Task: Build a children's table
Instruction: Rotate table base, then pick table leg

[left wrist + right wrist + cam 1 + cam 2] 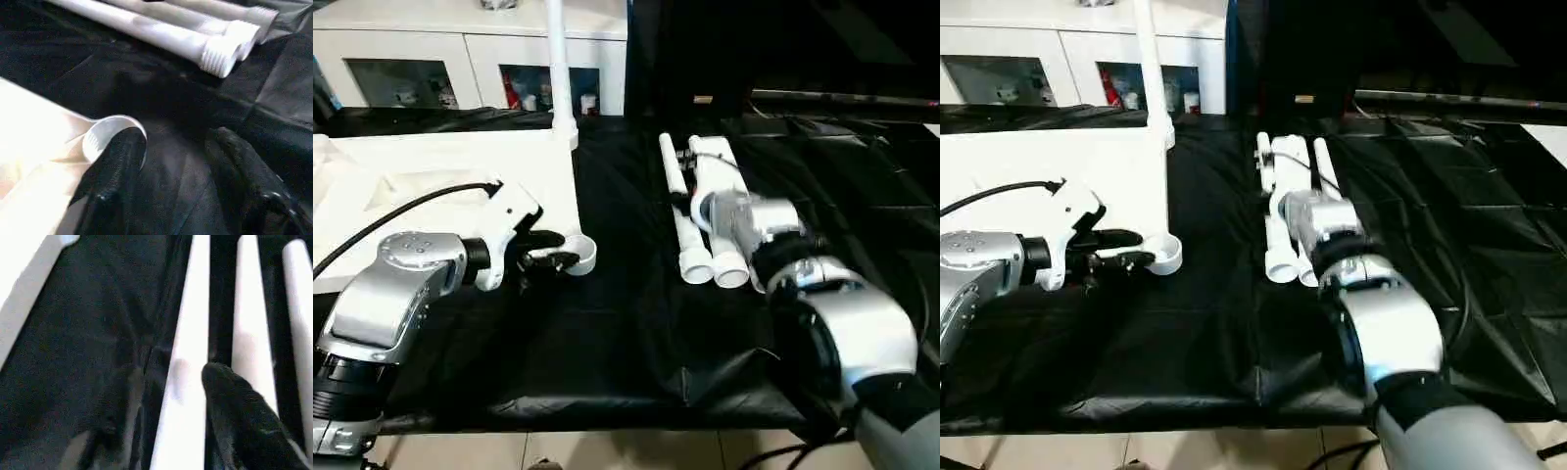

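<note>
Head views: white tabletop (440, 186) lying underside up on black cloth (626, 333), at left. One leg (558, 69) standing upright in far corner socket. Near corner socket (579, 255) empty, with left gripper (551, 249) at it, fingers apart, one above and one below the rim. Three loose legs (1278, 220) lying side by side on cloth, right of tabletop and apart from it. Right gripper partly hidden behind its own forearm above these legs. White cabinet (460, 59) behind.

Left wrist view: socket ring (115, 139) just beside one black finger (112, 186), other finger well apart; jaws spread, nothing pinched. Threaded leg ends (220, 54) beyond.

Right wrist view: fingers (239, 421) spread either side of one leg (188, 382), not clamped on it. Two more legs alongside.
</note>
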Tool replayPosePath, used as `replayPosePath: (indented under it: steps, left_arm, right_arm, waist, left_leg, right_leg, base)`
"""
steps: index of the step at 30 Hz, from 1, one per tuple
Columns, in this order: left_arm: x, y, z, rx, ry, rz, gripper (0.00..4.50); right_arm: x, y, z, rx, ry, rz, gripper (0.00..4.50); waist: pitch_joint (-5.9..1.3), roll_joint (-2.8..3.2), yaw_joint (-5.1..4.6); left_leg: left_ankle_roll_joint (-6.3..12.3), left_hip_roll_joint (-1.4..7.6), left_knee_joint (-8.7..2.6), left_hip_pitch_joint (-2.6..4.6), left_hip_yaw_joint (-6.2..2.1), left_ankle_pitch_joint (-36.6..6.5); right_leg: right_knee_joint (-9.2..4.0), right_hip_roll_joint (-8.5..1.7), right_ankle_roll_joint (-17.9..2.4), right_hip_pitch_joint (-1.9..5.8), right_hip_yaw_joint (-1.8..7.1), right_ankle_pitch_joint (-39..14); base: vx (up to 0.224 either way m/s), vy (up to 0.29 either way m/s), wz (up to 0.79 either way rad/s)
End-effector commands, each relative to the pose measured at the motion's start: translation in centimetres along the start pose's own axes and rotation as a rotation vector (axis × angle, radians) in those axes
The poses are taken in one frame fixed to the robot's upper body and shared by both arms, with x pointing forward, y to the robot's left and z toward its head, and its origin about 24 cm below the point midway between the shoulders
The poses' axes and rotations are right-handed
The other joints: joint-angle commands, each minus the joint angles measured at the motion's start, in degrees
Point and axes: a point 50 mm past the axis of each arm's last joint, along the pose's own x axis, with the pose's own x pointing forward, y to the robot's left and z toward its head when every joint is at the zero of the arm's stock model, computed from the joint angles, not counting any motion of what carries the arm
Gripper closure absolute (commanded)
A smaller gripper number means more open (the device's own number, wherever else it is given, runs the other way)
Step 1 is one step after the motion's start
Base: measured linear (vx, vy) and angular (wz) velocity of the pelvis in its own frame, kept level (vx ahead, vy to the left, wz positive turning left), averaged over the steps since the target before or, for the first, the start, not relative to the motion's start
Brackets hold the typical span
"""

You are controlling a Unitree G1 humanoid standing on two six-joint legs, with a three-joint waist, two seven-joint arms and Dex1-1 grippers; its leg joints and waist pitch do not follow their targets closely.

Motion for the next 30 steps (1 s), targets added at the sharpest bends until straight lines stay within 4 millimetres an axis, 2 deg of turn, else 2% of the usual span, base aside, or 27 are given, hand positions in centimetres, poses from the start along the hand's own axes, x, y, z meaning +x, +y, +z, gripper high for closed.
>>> replayPosePath:
  steps: [1,4,7,11,13,16,19,24,25,27,29,30]
  left_arm:
    - [-0.1,-0.4,0.2,0.016,0.012,-0.025,1.62]
    - [-0.2,-0.7,0.2,0.02,0.019,-0.045,1.44]
    - [-0.1,-0.7,0.3,0.027,0.021,-0.041,1.17]
    - [0.1,-0.8,0.6,0.05,0.02,-0.044,0.84]
    - [-0.1,-1.6,0.8,0.065,0.011,-0.102,0.84]
    - [-0.2,-1.9,0.9,0.072,0.011,-0.122,0.84]
    - [-0.2,-1.9,0.9,0.076,0.02,-0.133,0.84]
    - [-0.1,-2.0,0.9,0.078,0.024,-0.139,0.84]
    - [-0.1,-2.1,0.9,0.075,0.023,-0.143,0.84]
    - [-0.1,-2.2,1.0,0.072,0.022,-0.145,0.79]
    - [-0.1,-2.3,0.9,0.067,0.021,-0.149,0.79]
    - [-0.1,-2.4,0.9,0.066,0.022,-0.15,0.79]
  right_arm:
    - [0.0,-0.1,0.3,0.015,-0.001,-0.013,1.71]
    - [0.0,-0.3,0.2,0.012,0.007,-0.022,1.59]
    - [0.0,-0.3,0.0,0.001,0.027,-0.004,1.28]
    - [-0.1,-0.6,-0.8,-0.012,0.095,-0.007,1.22]
    - [-0.1,-0.7,-1.7,0.008,0.153,0.002,1.22]
    - [-0.1,-0.8,-2.0,0.012,0.174,-0.002,1.22]
    - [-0.1,-0.6,-2.8,0.016,0.219,0.005,1.22]
    - [-0.1,-0.6,-3.7,0.006,0.266,0.008,1.22]
    - [-0.1,-0.7,-4.4,0.02,0.295,0.014,1.22]
    - [-0.1,-0.8,-4.7,0.024,0.306,0.015,1.49]
    - [-0.1,-0.9,-5.1,0.02,0.319,0.009,1.56]
    - [-0.1,-1.0,-5.3,0.019,0.326,0.009,1.61]
  waist:
    - [-4.19,0.98,-0.08]
    - [-4.25,0.96,-0.19]
    - [-4.21,0.92,-0.2]
    - [-4.23,0.86,-0.14]
    - [-4.2,1.12,-0.15]
    - [-4.15,1.0,-0.2]
    - [-4.08,0.96,-0.24]
    - [-4.11,0.69,-0.28]
    - [-4.15,0.55,-0.26]
    - [-4.2,0.37,-0.23]
    - [-4.19,0.46,-0.23]
    - [-4.16,-0.06,-0.29]
  left_leg:
    - [-2.3,0.83,-3.37,-0.09,0.03,-7.96]
    - [-2.26,0.79,-3.31,-0.09,0.07,-7.56]
    - [-2.24,0.79,-3.27,-0.12,0.1,-7.88]
    - [-2.21,0.8,-3.24,-0.13,0.1,-8.09]
    - [-2.37,0.84,-3.23,-0.1,0.04,-8.31]
    - [-2.61,0.88,-3.21,-0.16,0.06,-8.66]
    - [-2.7,0.83,-3.19,-0.11,0.12,-9.1]
    - [-2.74,0.88,-3.16,-0.18,0.13,-8.48]
    - [-2.66,0.9,-3.14,-0.14,0.17,-8.16]
    - [-2.52,0.87,-3.12,-0.25,0.21,-7.3]
    - [-2.56,0.89,-3.1,-0.22,0.22,-7.18]
    - [-2.48,0.88,-3.14,-0.28,0.28,-7.19]
  right_leg:
    - [-3.38,-4.46,-9.3,3.66,3.66,-4.49]
    - [-3.28,-4.38,-9.57,3.67,3.63,-3.47]
    - [-3.34,-4.37,-9.68,3.69,3.64,-3.91]
    - [-3.35,-4.39,-9.73,3.69,3.66,-4.61]
    - [-3.35,-4.4,-9.73,3.69,3.66,-4.89]
    - [-3.31,-4.38,-10.04,3.64,3.62,-4.72]
    - [-3.5,-4.35,-9.43,3.59,3.64,-6.57]
    - [-3.42,-4.35,-9.14,3.61,3.69,-6.66]
    - [-3.34,-4.36,-9.12,3.59,3.69,-6.36]
    - [-3.31,-4.38,-9.1,3.69,3.7,-5.7]
    - [-3.29,-4.4,-9.15,3.59,3.69,-5.68]
    - [-3.39,-4.42,-8.99,3.7,3.68,-6.07]
  base:
    - [0.0,0.0,0.0]
    - [0.0,0.0,0.0]
    - [0.0,0.0,0.0]
    - [0.0,0.0,0.0]
    - [0.0,0.0,0.0]
    - [0.0,0.0,0.0]
    - [0.0,0.0,0.0]
    - [0.0,0.0,0.0]
    - [0.0,0.0,0.0]
    - [0.0,0.0,0.0]
    - [0.0,0.0,0.0]
    - [0.0,0.0,0.0]
